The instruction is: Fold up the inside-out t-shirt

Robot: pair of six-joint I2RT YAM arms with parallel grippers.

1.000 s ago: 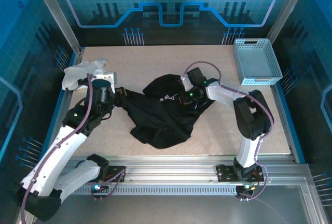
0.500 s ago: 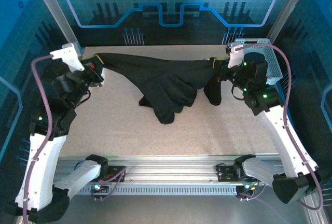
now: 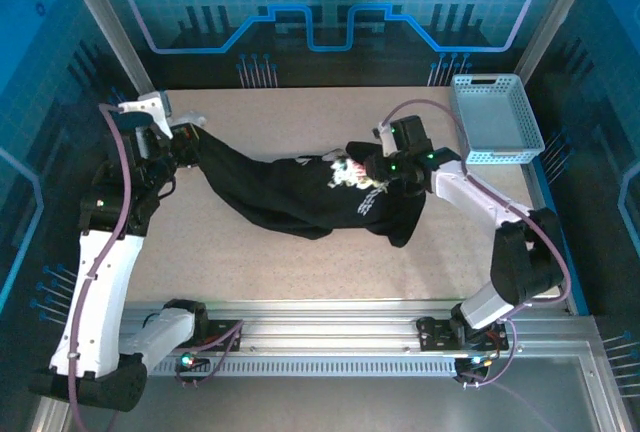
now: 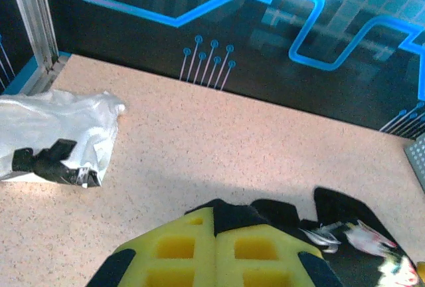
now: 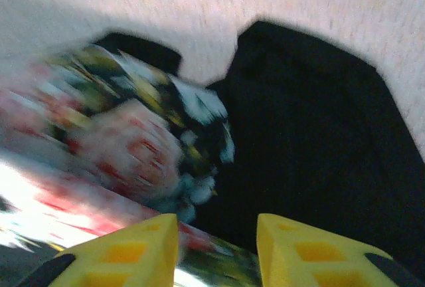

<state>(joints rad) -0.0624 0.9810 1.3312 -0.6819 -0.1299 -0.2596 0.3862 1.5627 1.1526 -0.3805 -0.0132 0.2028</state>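
The black t-shirt (image 3: 290,202) is stretched over the middle of the table, with a colourful white and red print (image 3: 350,174) showing near its right end. At the shirt's left end, my left gripper (image 3: 187,144) is shut on a pinch of black cloth; the left wrist view shows the yellow fingers (image 4: 222,217) closed on that fold. My right gripper (image 3: 372,167) hangs over the printed part. Its yellow fingers (image 5: 217,240) are apart, with the print (image 5: 126,141) and black cloth (image 5: 312,141) just beyond them. No yellow tag is visible.
A white garment (image 4: 60,134) lies bunched at the far left corner, close behind the left gripper. A light blue mesh basket (image 3: 493,117) sits at the far right. Bare table runs along the front and the far edge (image 3: 300,112).
The shirt, held up and stretched between both grippers half a second ago, has come down at its right end. The right gripper has let go and moved left over the print; the left still holds.
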